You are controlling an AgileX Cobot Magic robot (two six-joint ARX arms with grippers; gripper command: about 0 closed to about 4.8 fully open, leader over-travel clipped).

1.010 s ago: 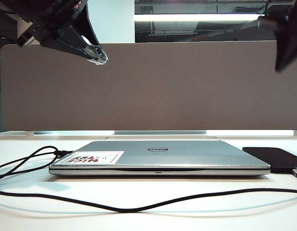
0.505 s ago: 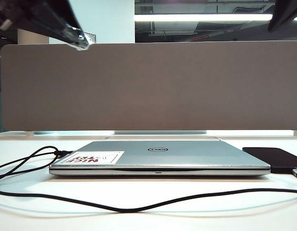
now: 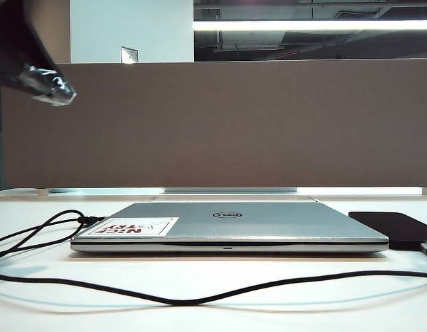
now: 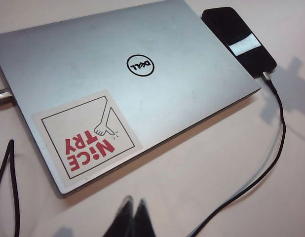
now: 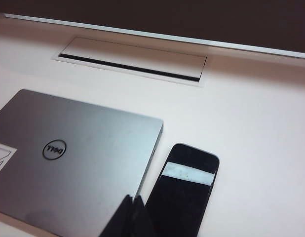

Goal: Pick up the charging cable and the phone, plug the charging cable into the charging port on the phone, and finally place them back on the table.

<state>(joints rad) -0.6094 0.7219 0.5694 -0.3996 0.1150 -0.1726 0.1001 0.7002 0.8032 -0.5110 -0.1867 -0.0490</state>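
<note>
The phone [image 4: 239,40] lies flat on the white worktop [image 3: 213,315], just beside the closed silver laptop [image 3: 227,227] on its right side in the exterior view, glossy face up. The cable [image 4: 271,148] has its plug at the phone's near end; the left wrist view shows the plug up against that edge, though the port itself is too small to make out. From there the cable runs in a loose wave across the worktop in front of the laptop. A second thin black cord [image 3: 41,232] loops at the laptop's left side.

The left gripper [image 4: 133,217] hangs above the worktop in front of the laptop's stickered corner, jaws pressed together and holding nothing; in the exterior view its tip sits high at the upper left against the divider [image 3: 234,124]. The right gripper [image 5: 132,212] is out of the exterior view; its own camera shows it above the gap where laptop and phone meet, jaws closed with nothing between them
</note>
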